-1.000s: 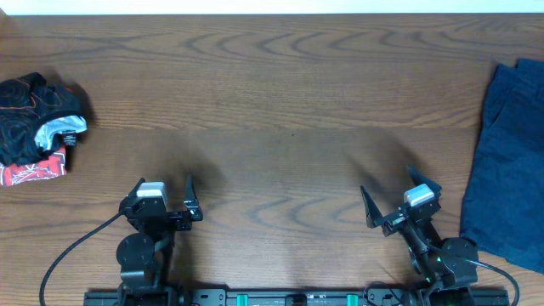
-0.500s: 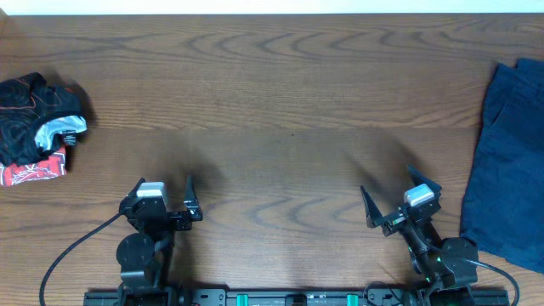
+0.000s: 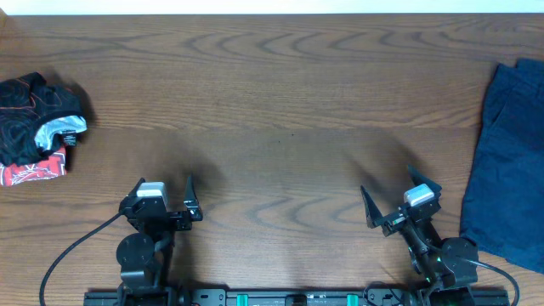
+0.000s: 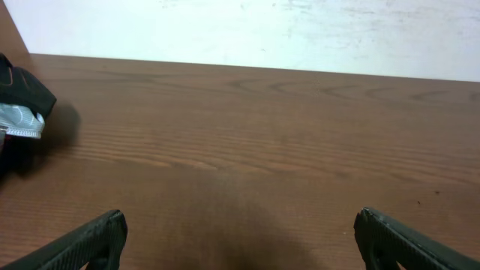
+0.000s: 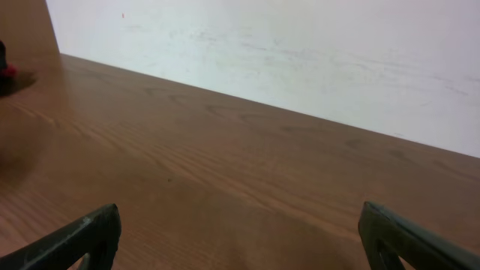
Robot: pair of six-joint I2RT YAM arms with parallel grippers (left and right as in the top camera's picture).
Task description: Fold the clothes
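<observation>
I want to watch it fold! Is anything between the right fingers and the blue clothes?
Nothing visible. Only bare table lies between the right fingers and the blue clothes at the right edge. The dark bundle sits far left.

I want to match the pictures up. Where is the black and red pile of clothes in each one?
Overhead: the black and red pile sits at the left edge, halfway down.
Left wrist: at the left edge, partly cut off.
Right wrist: only a tiny sliver at the far left edge.
Shared landmark: the brown wooden table under it.
</observation>
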